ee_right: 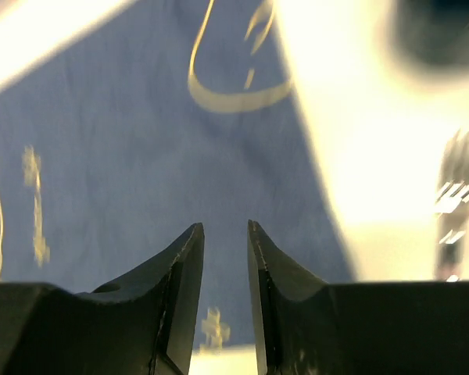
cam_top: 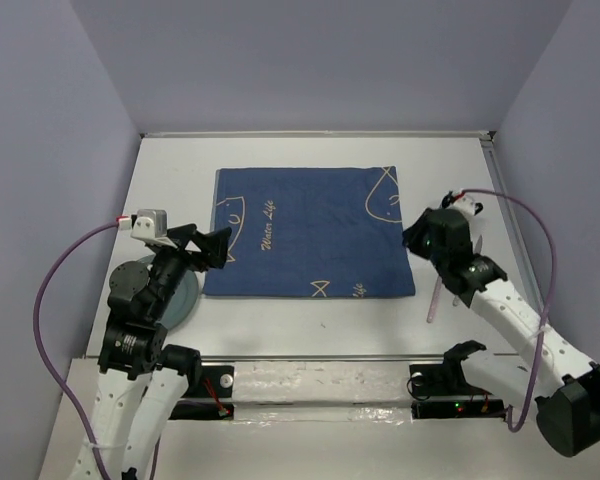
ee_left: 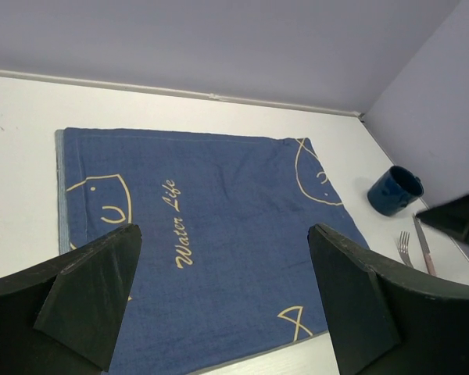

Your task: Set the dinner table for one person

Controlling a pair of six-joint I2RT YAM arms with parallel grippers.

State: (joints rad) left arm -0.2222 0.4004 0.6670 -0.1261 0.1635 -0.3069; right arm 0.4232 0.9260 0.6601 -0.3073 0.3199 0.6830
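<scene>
Looking down on the dinner table, I see a large, flat, matte white top. A dark blue cloth lies square on it, closer to the far edge than the near one. The cloth looks soft and woven, printed with thin pale line drawings and the script "Water Life".

A round grey-blue plate sits toward the left edge, partly hidden under the left arm. Toward the right edge, off the cloth, stands a glossy dark blue mug. Closer to the near edge lie a shiny metal fork and a knife, side by side.

The left gripper hovers by the cloth's near left corner, its fingers spread wide with nothing between them. The right gripper hangs over the cloth's right side. Its fingers sit close together with a slim gap and hold nothing. Its wrist view is blurred.

I judge the setting barely begun: the cloth is down and nothing rests on it. The plate looks like the natural first piece. I would bring the left gripper down onto a part of the rim clear of the arm and pinch firmly, since a hard, smooth rim may slip. I would lift it level and set it at the cloth's middle, leaving bare cloth on both sides for the cutlery. I would lift rather than drag, because soft cloth bunches easily.
</scene>
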